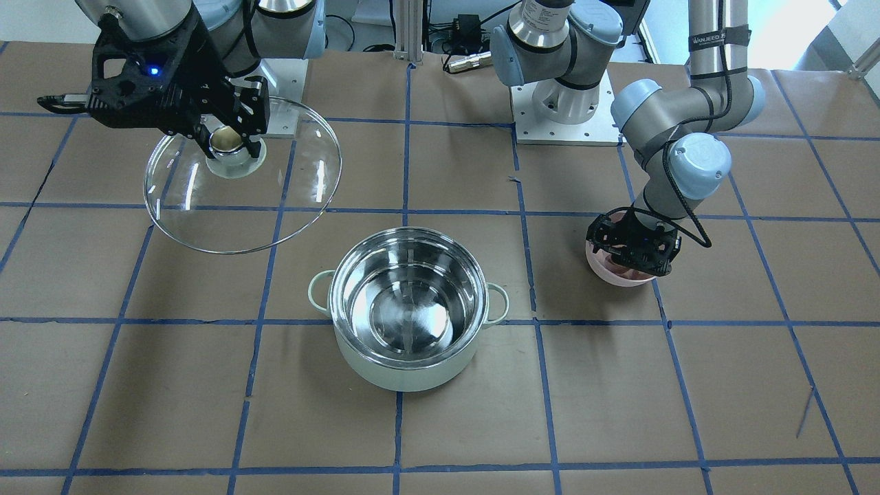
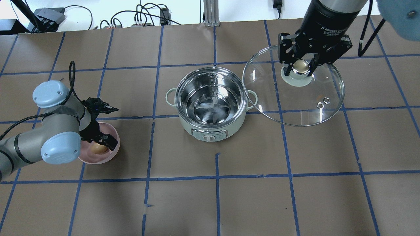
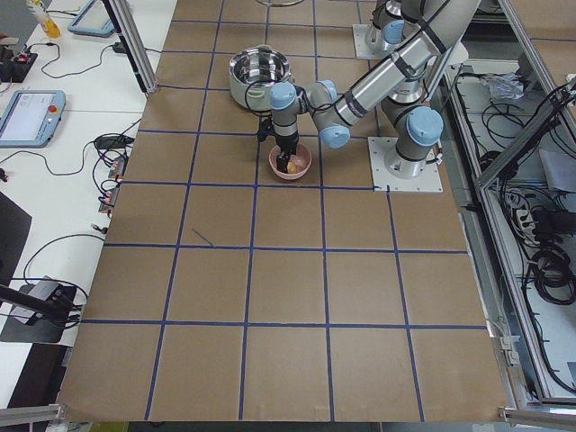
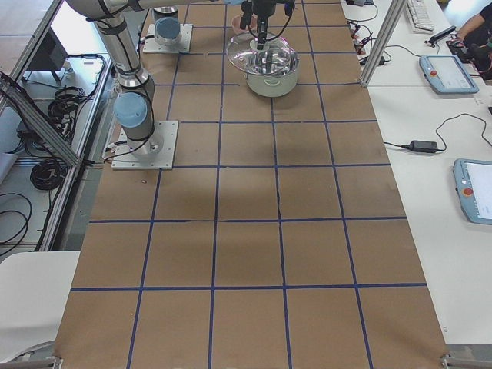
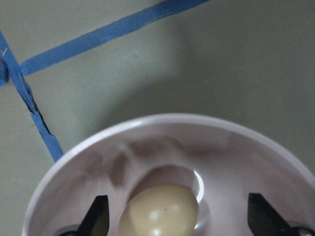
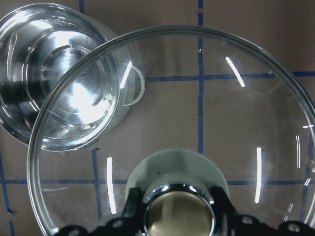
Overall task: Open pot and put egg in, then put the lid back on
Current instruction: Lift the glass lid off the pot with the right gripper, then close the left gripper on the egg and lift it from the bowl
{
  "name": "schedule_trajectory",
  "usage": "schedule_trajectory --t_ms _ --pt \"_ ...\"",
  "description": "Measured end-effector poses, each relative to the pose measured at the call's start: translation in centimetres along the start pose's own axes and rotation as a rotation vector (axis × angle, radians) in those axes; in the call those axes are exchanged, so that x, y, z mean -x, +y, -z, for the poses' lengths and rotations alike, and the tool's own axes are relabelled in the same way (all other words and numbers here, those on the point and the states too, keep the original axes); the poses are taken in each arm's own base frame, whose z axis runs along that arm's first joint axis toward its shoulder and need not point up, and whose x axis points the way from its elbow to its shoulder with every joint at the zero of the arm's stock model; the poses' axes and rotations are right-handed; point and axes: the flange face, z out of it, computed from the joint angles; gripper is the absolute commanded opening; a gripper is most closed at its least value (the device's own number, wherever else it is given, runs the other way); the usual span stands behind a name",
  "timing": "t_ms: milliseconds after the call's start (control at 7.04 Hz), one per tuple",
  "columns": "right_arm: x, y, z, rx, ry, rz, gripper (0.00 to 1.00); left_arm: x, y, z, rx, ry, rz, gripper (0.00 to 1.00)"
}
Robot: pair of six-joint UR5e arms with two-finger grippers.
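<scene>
The mint-green pot (image 2: 197, 129) stands open and empty at mid-table; it also shows in the front view (image 1: 405, 371). My right gripper (image 2: 301, 67) is shut on the beige knob of the glass lid (image 2: 295, 101) and holds the lid tilted in the air, beside the pot and overlapping its handle. The egg (image 2: 98, 148) lies in the small pink bowl (image 2: 113, 154). My left gripper (image 2: 98, 144) is lowered into the bowl and open, with its fingers (image 5: 96, 219) on either side of the egg (image 5: 160, 211) and not touching it.
Brown paper with blue tape lines covers the table. The arm bases (image 1: 564, 103) stand at the robot's side. Cables and boxes (image 2: 49, 14) lie beyond the far table edge.
</scene>
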Motion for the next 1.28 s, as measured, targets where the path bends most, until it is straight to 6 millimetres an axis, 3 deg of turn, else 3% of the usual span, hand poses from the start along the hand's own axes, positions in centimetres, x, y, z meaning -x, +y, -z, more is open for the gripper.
schedule_trajectory --t_ms 426,710,852,1136,1278 --pt "0.08 0.12 0.31 -0.009 0.012 0.011 0.17 -0.16 0.31 -0.11 0.038 0.030 -0.002 0.92" --pt "0.13 0.14 0.24 -0.008 0.007 0.040 0.17 -0.07 0.28 0.17 0.042 0.032 -0.002 0.68" --pt "0.16 0.15 0.24 -0.007 0.004 0.049 0.17 -0.08 0.29 0.20 0.045 0.036 -0.002 0.62" --pt "0.06 0.14 0.34 -0.008 0.003 0.057 0.18 -0.23 0.36 0.12 0.053 0.050 0.000 0.31" --pt "-0.16 0.06 0.25 -0.006 0.003 0.060 0.18 -0.26 0.38 0.14 0.055 0.054 0.001 0.31"
